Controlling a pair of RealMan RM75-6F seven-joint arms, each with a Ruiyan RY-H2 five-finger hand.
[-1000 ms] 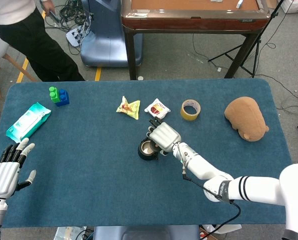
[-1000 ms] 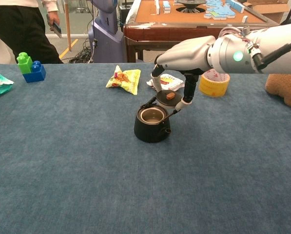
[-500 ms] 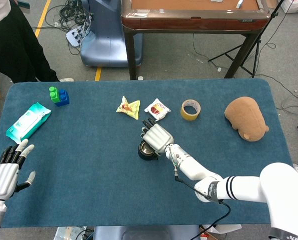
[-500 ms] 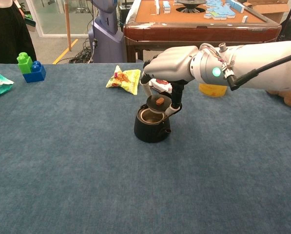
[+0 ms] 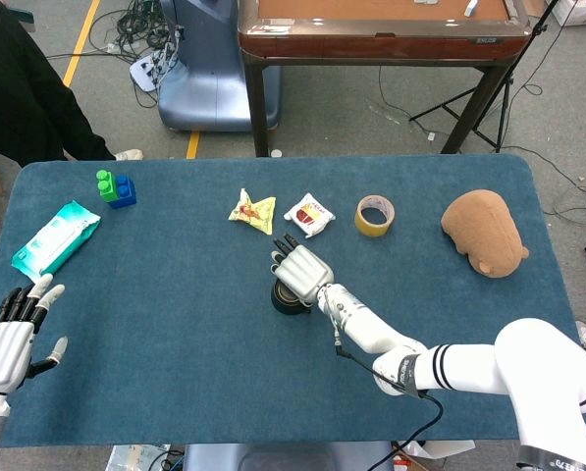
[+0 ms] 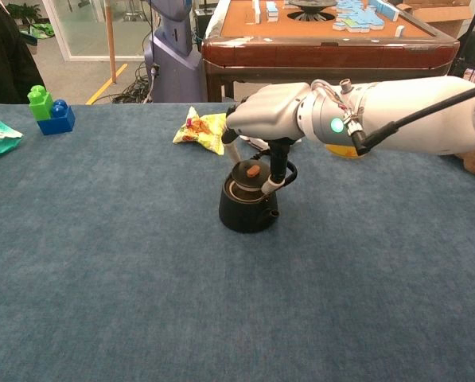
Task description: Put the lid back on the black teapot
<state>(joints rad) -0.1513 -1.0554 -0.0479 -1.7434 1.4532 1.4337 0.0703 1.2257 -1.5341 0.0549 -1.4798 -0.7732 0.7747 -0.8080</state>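
The black teapot (image 6: 245, 211) stands mid-table; in the head view only a sliver of the teapot (image 5: 284, 304) shows beneath my right hand (image 5: 300, 273). My right hand (image 6: 262, 119) hovers directly over it and pinches the black lid (image 6: 250, 173) with its brown knob. The lid hangs tilted just above the pot's opening, close to the rim. My left hand (image 5: 10, 334) hovers above the table's near left corner, fingers spread, holding nothing.
Behind the teapot lie a yellow snack bag (image 6: 201, 130), a white snack packet (image 5: 309, 212) and a tape roll (image 5: 374, 215). A brown plush (image 5: 484, 232) sits far right. Toy blocks (image 6: 45, 110) and a wipes pack (image 5: 55, 235) lie at left.
My right hand has moved left and down with the lid, from beside the pot's right rim to directly over its opening. The left hand has stayed put.
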